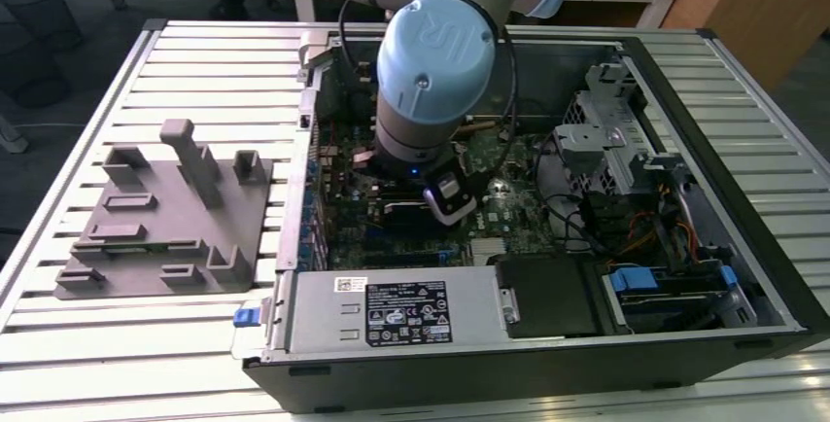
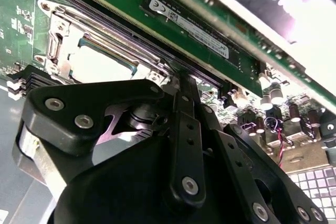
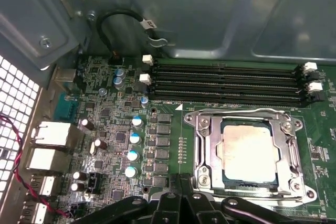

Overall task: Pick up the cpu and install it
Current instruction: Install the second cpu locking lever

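Robot arm (image 1: 434,62) lowered into an open computer case (image 1: 726,198) lying on a slatted metal surface (image 1: 78,344). The claw (image 3: 181,179) hangs close above the green motherboard (image 3: 115,124), its two black fingers (image 2: 184,98) pressed together with nothing between them. The cpu (image 3: 249,153), silvery top upward, sits seated in the socket frame (image 3: 202,148) just beyond the fingertips; in the second wrist view the cpu (image 2: 97,66) lies just past the claw (image 2: 181,77). Beyond the socket run four black memory slots (image 3: 226,80) with white latches, backed by the grey case wall (image 3: 210,9). To one side of the claw stand blue-topped capacitors (image 3: 134,139) and rear port blocks (image 3: 50,135). In the exterior view, a grey plastic fixture block (image 1: 162,223) rests well apart on the exterior view's left, and the power supply (image 1: 389,315) borders the case's near edge.
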Controlling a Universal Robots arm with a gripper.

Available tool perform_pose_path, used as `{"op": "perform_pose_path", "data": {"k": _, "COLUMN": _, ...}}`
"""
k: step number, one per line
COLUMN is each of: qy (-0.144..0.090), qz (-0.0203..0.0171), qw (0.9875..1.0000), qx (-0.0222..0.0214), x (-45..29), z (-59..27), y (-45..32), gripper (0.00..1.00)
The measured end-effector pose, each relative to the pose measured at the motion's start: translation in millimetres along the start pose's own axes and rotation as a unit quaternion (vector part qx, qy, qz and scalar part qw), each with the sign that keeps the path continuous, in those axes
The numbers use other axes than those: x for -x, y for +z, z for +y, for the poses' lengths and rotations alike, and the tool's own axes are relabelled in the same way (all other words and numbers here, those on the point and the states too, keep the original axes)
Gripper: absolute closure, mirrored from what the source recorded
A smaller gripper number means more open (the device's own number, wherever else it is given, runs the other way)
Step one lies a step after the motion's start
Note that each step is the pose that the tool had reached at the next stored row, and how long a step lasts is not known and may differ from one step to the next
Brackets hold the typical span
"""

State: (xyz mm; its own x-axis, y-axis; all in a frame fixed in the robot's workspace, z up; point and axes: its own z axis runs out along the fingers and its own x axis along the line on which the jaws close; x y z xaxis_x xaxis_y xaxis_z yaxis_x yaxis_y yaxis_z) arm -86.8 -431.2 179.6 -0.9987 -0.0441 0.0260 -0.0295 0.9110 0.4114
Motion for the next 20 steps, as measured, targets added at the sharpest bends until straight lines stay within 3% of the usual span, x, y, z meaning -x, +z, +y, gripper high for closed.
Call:
{"op": "perform_pose_path", "data": {"k": 11, "qy": 0.0, "qz": -0.0001, "qw": 1.0, "qx": -0.0013, "x": 0.1, "z": 0.3, "y": 0.0, "gripper": 0.89}}
{"op": "perform_pose_path", "data": {"k": 20, "qy": 0.0, "qz": 0.0002, "qw": 0.9999, "qx": -0.0103, "x": 0.0, "z": 1.5, "y": -1.7, "gripper": 0.89}}
